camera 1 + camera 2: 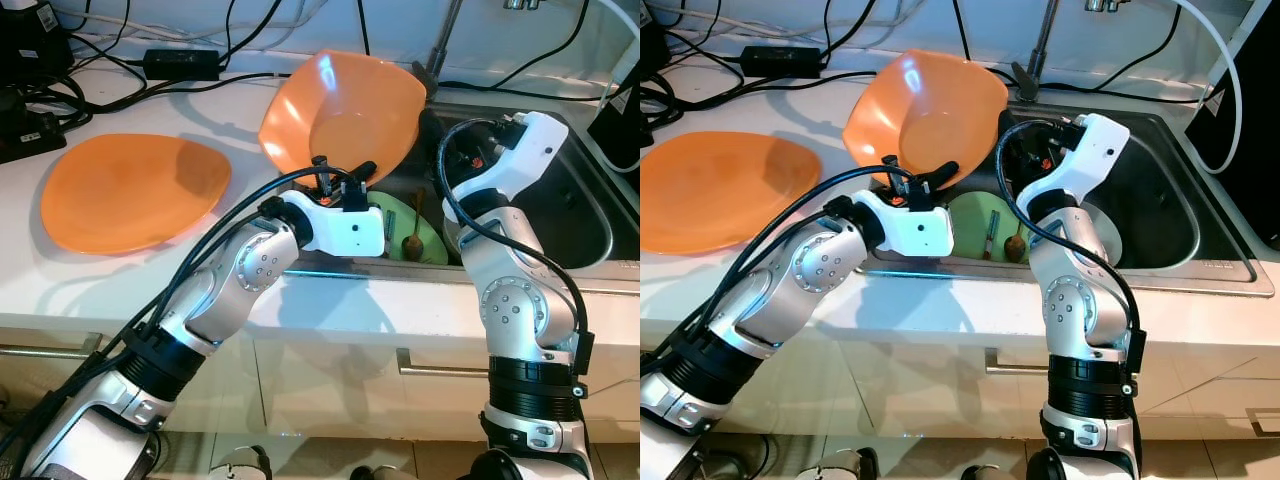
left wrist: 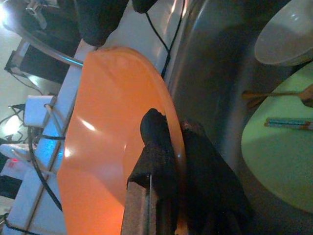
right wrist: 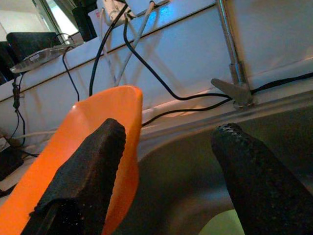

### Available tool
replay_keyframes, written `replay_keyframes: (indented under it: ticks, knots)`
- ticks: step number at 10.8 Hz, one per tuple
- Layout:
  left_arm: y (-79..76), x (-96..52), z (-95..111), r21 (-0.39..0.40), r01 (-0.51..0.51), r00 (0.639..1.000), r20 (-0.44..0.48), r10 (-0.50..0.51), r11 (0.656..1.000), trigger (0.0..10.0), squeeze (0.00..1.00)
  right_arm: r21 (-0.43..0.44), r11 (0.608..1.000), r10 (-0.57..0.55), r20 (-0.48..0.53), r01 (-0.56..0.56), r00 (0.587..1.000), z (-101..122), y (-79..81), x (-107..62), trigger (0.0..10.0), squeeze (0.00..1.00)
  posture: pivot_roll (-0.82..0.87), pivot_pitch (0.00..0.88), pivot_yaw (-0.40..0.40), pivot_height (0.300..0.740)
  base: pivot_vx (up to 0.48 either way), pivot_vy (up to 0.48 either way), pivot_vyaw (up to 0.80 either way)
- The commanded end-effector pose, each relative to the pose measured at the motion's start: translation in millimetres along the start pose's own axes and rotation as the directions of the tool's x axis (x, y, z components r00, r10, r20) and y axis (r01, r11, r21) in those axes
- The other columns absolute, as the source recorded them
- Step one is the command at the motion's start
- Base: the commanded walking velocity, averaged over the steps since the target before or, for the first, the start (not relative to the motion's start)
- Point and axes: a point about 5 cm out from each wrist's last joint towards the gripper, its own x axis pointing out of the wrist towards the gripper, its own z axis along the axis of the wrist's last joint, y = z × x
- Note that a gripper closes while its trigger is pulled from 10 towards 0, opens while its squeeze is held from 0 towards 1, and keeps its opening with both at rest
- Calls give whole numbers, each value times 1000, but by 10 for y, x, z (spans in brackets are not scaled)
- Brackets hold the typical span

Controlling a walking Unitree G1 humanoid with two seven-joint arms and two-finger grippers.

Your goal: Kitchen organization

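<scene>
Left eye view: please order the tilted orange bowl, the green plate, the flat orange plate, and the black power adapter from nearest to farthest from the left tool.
1. Tilted orange bowl, gripped at its rim.
2. Green plate, in the sink, to the right.
3. Flat orange plate, on the counter, to the left.
4. Black power adapter, by the back wall.

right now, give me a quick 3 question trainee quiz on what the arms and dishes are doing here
1. True or false: the left gripper is shut on the rim of the tilted orange bowl.
2. Where does the flat orange plate lie? A) in the sink B) on the white counter C) on the floor
3. Fill in: the right gripper stands ____ over the sink, holding nothing.

Key
1. True; the left wrist view shows both fingers clamping the rim.
2. B, to the left of the sink.
3. Open; its two fingers are wide apart.
</scene>
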Motion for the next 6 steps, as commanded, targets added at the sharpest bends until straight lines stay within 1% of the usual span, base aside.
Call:
replay_keyframes:
  ticks: [1, 4, 6]
  knots:
    - [28, -1, 49, 12, -12, 1000, 20, 12, 1000, 10000, 0, 11, 1000, 4, 1, -4, 1000, 26, 16, 1, 10000, 0, 80, 69, -70, 740, 0, 0, 0]
    - [-19, 11, 89, -10, 15, 999, 44, -15, 1000, 10000, 0, 18, 1000, 8, 1, -8, 1000, 28, 37, 8, 10000, 0, 76, 70, -68, 740, 0, 0, 0]
    - [18, 15, 165, -1, -13, 995, 97, 13, 1000, 10000, 0, 21, 1000, 7, -2, -7, 1000, 23, 32, 7, 10000, 0, 77, 70, -69, 740, 0, 0, 0]
